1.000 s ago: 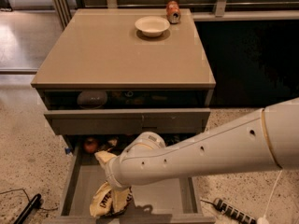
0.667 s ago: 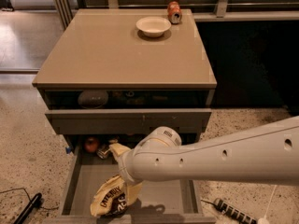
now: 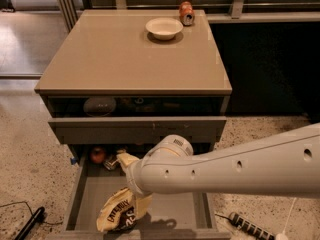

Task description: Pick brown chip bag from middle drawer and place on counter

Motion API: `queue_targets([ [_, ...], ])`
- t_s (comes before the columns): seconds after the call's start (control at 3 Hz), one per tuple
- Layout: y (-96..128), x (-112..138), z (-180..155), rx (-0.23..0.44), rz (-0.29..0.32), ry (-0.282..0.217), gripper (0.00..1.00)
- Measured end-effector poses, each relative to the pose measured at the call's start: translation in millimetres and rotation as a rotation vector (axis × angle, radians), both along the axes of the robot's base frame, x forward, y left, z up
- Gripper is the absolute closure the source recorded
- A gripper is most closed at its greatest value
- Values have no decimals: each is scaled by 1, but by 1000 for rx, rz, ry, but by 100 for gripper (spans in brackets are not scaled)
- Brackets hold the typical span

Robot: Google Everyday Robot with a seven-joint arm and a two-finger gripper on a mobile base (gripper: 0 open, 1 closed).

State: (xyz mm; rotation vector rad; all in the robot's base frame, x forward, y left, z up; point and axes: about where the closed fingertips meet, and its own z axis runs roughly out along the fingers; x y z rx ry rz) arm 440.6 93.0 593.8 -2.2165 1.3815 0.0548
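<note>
The brown chip bag (image 3: pixel 117 212), crinkled with a cream top and white lettering, lies tilted in the front left of the open middle drawer (image 3: pixel 176 208). My gripper (image 3: pixel 134 196) reaches down into the drawer from the right, under the thick white arm, and is open at the bag's upper edge. The arm hides most of the fingers. The tan counter (image 3: pixel 120 59) lies above, on top of the grey cabinet.
A white bowl (image 3: pixel 164 27) and a small orange can (image 3: pixel 186 13) stand at the counter's far edge. The upper drawer (image 3: pixel 137 129) is slightly open above the arm. A red round item (image 3: pixel 98 155) sits at the middle drawer's back left. A power strip (image 3: pixel 250 227) lies on the floor.
The arm has moved slightly right over the drawer. The gripper has shifted slightly up and to the right.
</note>
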Motion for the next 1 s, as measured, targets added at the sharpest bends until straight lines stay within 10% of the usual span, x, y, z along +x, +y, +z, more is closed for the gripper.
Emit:
queue_targets([
  [1.0, -6, 20, -9, 6, -26, 9, 0],
])
